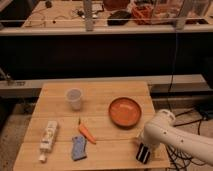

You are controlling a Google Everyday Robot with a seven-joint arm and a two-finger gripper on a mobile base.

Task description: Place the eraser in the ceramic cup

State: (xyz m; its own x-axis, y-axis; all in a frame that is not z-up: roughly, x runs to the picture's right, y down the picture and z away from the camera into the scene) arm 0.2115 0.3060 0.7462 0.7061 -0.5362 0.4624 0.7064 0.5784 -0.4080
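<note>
The eraser [143, 153], a small black block with white stripes, is at the table's front right corner. My gripper [145, 146] is at the end of the white arm [167, 136], right over the eraser and touching or nearly touching it. I cannot tell whether it holds the eraser. The ceramic cup [74, 98], pale and without a handle, stands upright at the back left of the table, far from the gripper.
A wide orange bowl [126, 112] lies between the gripper and the cup. An orange carrot-like item [86, 132], a blue-grey flat piece [78, 147] and a white tube [48, 136] lie front left on the wooden table [100, 90]. Cables hang at the right.
</note>
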